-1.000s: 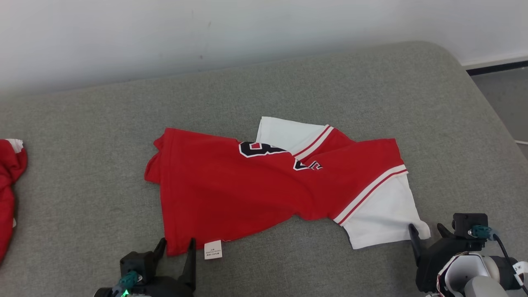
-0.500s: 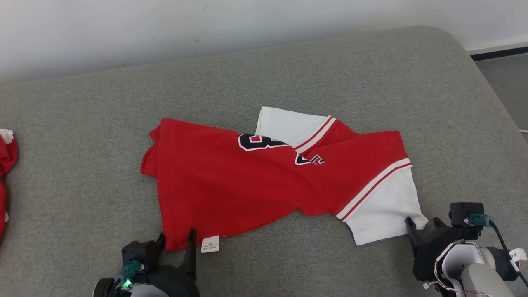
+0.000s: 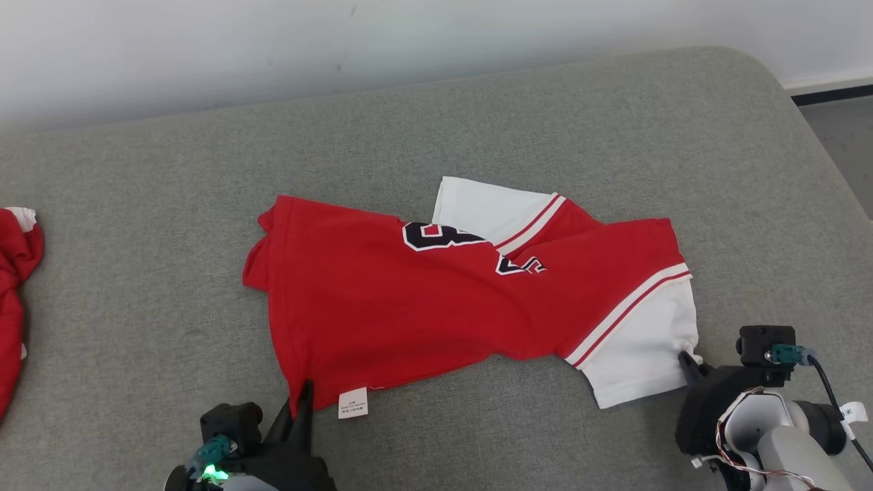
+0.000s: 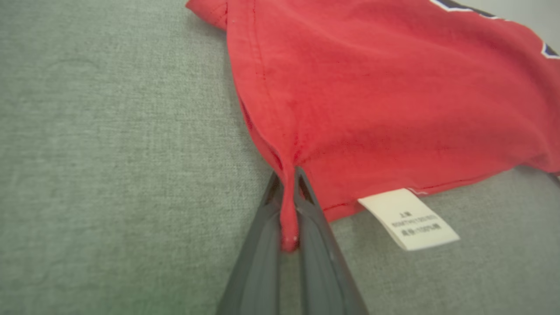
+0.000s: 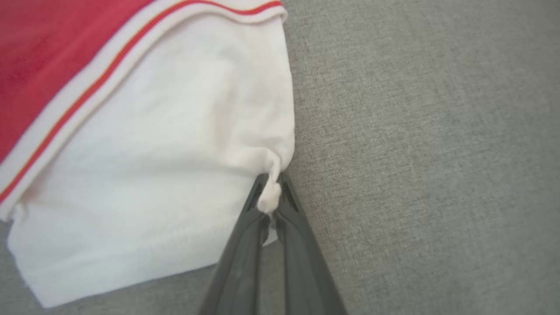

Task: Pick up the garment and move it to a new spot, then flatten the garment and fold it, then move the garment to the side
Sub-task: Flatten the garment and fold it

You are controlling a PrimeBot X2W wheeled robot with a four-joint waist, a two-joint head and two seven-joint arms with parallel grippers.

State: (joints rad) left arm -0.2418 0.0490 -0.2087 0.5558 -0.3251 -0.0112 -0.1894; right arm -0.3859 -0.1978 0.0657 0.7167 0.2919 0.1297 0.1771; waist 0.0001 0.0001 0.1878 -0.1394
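The garment (image 3: 409, 300) is a red jersey with white sleeves, red-and-white trim and black lettering, lying crumpled on the grey cushion (image 3: 545, 123). My left gripper (image 3: 302, 392) is shut on its near red hem corner, beside a white care label (image 3: 352, 402). In the left wrist view the red cloth (image 4: 372, 100) is pinched between the fingers of my left gripper (image 4: 288, 188). My right gripper (image 3: 684, 360) is shut on the near corner of the white sleeve (image 3: 641, 348). The right wrist view shows that white sleeve (image 5: 153, 175) bunched between the tips of my right gripper (image 5: 271, 188).
Another red garment (image 3: 15, 300) lies at the cushion's left edge. A pale wall (image 3: 341, 41) runs behind the cushion, and grey floor (image 3: 842, 136) shows past its rounded right end.
Both grippers have gone from open to shut, each pinching a corner of the garment. The head camera has shifted slightly.
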